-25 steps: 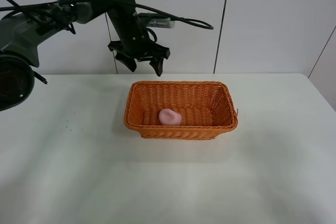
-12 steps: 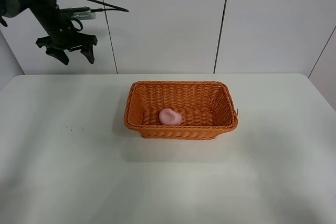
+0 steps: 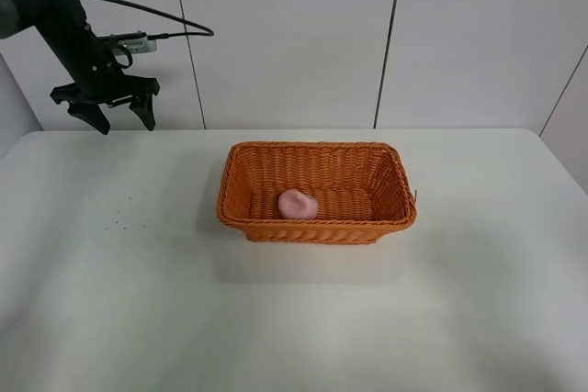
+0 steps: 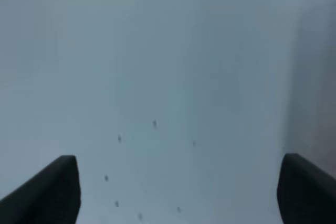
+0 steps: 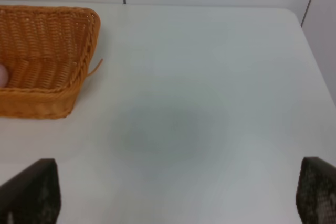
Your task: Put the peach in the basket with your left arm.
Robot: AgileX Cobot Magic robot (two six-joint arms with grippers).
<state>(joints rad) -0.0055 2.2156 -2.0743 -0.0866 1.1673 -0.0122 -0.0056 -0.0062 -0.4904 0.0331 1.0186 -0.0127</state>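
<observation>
**Peach lay in the basket, left gripper spread apart by the wall**

Nearest me, the bench (image 3: 110, 319) was a smooth, matte white sheet, with a scatter of tiny dark specks (image 3: 119, 218) toward its left side. At mid-bench stood the basket (image 3: 312, 230), rectangular, orange woven wicker with flared sides and a rolled rim. The peach (image 3: 297, 205), a small pale pink, rounded, matte lump, rested on the basket's floor, left of centre and close to the front wall.

The right gripper (image 5: 173, 198) showed only in its own wrist view. Its two dark fingers were set wide apart, facing bare bench from well in front of the basket.

Farthest back, at the rear left corner, the black jointed left arm (image 3: 55, 16) hung before the pale wall panels (image 3: 294, 34), trailing a black cable (image 3: 175, 23). The left gripper (image 3: 124, 123) was released, its claw fingers splayed and pointing down. It was raised above the bench, well apart from both peach and basket.
</observation>
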